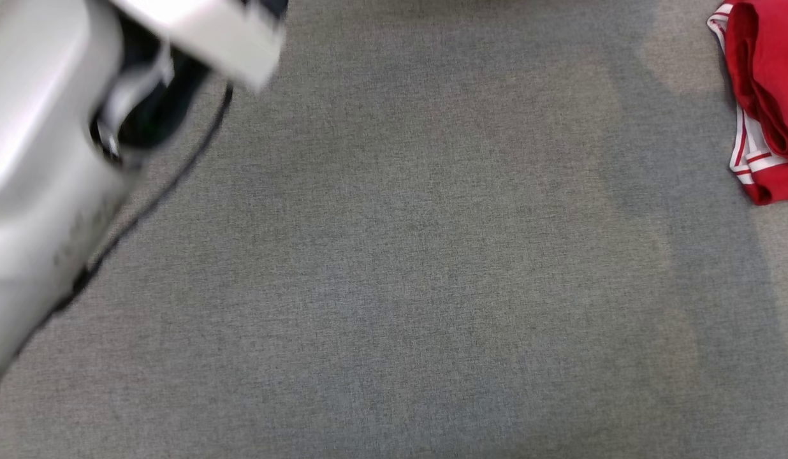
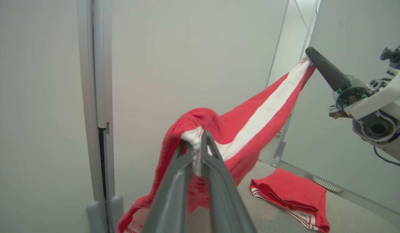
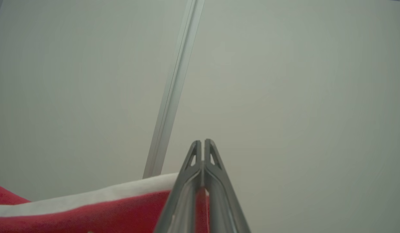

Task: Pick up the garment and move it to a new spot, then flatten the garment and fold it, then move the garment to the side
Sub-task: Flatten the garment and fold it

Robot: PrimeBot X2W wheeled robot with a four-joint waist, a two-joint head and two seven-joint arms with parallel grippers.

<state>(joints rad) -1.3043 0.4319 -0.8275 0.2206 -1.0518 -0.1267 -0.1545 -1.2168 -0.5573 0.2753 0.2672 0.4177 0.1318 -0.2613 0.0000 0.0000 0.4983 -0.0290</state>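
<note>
Two claws, both clamped on cloth: the left claw [image 2: 200,137] has its tips pressed together on a bunched, white-trimmed edge of the red garment [image 2: 261,113], and the right claw [image 2: 309,54], up and off to its right, pinches the far end of the white stripe. Between them the garment hangs in the air, stretched in a sagging line, with a loose tail dropping below the left claw. Beneath and beyond that, a folded red piece [image 2: 294,194] lies on the grey counter [image 2: 355,220], close to the pale wall panels [image 2: 41,97].
</note>
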